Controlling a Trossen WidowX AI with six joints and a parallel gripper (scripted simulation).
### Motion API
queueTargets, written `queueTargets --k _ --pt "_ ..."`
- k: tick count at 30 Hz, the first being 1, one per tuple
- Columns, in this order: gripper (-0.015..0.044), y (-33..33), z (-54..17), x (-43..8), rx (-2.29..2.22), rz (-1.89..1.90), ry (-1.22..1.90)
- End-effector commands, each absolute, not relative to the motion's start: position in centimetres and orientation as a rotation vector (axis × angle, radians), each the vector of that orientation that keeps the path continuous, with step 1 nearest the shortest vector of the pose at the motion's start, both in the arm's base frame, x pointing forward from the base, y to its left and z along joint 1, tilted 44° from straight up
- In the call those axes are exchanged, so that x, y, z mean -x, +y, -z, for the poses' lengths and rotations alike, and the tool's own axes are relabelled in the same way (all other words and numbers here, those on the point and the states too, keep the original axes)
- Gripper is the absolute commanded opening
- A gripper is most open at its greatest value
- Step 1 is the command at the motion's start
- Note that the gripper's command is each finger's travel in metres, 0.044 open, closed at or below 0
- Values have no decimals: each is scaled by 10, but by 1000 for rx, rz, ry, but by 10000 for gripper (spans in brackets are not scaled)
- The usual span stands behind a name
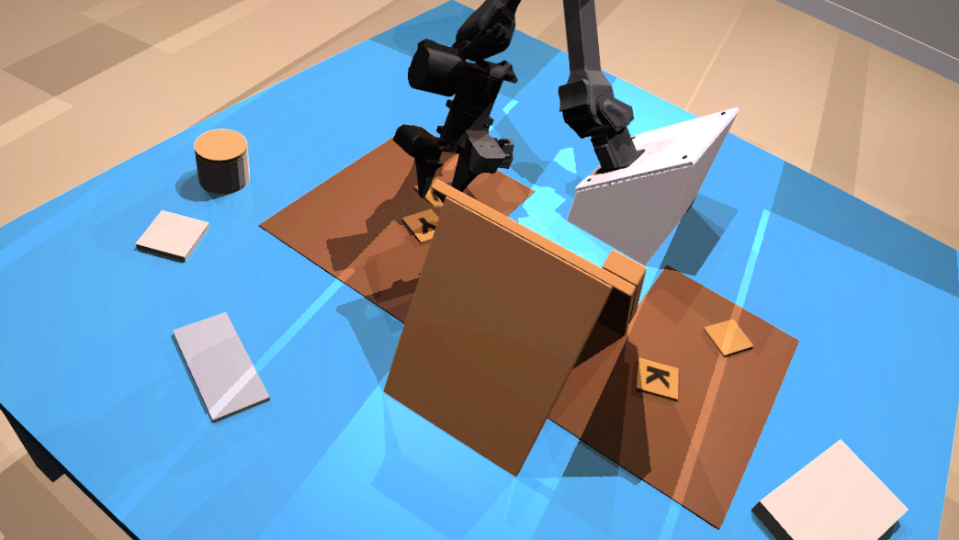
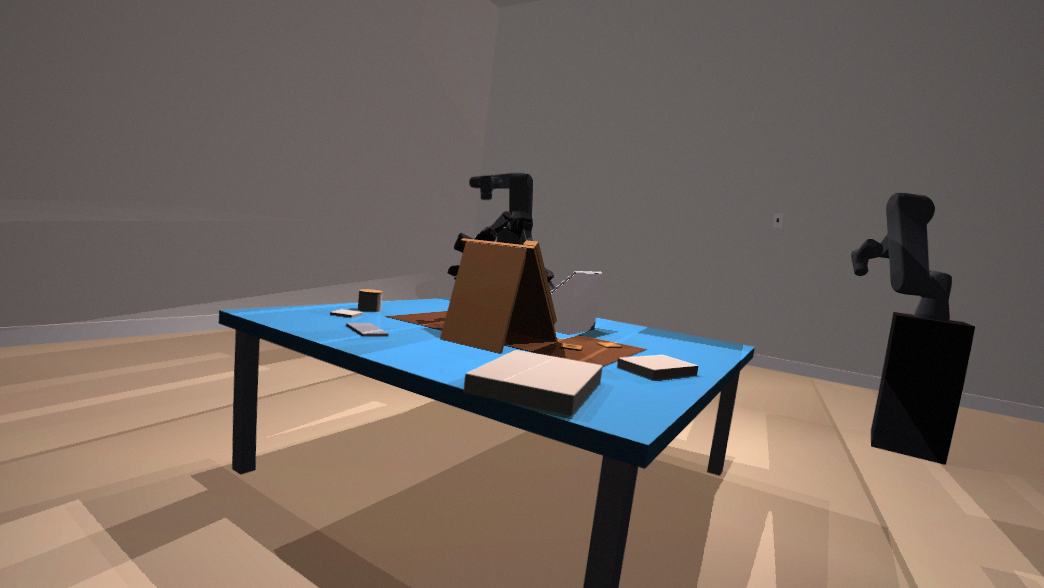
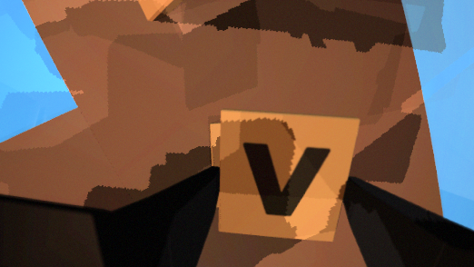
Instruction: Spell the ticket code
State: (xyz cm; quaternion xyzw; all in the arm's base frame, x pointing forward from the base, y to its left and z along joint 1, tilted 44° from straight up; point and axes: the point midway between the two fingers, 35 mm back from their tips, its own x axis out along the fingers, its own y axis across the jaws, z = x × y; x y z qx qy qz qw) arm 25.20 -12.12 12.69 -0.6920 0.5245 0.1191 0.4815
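My gripper (image 1: pixel 443 186) (image 3: pixel 281 181) is shut on the V tile (image 3: pixel 236 218), which faces the wrist camera upright, over the left brown mat (image 1: pixel 321 231). The Y tile (image 1: pixel 419 226) lies on that mat, partly behind the board. In the wrist view a tile edge (image 3: pixel 214 143) shows behind the V tile and a tile corner (image 3: pixel 154 6) at the top; their letters are unseen. The K tile (image 1: pixel 657 378) and a tile with no visible letter (image 1: pixel 728 336) lie on the right mat (image 1: pixel 738 429). The board (image 1: pixel 502 321) (image 2: pixel 482 292) shows its back; its rail and the ticket are hidden.
A white wedge stand (image 1: pixel 617 221) with a second black arm (image 1: pixel 593 100) at its top is behind the board. A dark cylinder (image 1: pixel 222 171) (image 2: pixel 370 300), a small pale block (image 1: pixel 172 233) and a flat slab (image 1: pixel 221 368) stand left. Thick pale blocks (image 2: pixel 533 376) (image 1: pixel 831 492) lie near the edges.
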Motion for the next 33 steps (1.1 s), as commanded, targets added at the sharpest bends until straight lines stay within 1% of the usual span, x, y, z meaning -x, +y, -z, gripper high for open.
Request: queueTargets --k 1,16,33 --pt "0 -113 -135 -266 1604 -203 1196" --pt "0 -81 -158 -306 1234 36 906" --pt "0 -39 -188 -340 775 148 606"
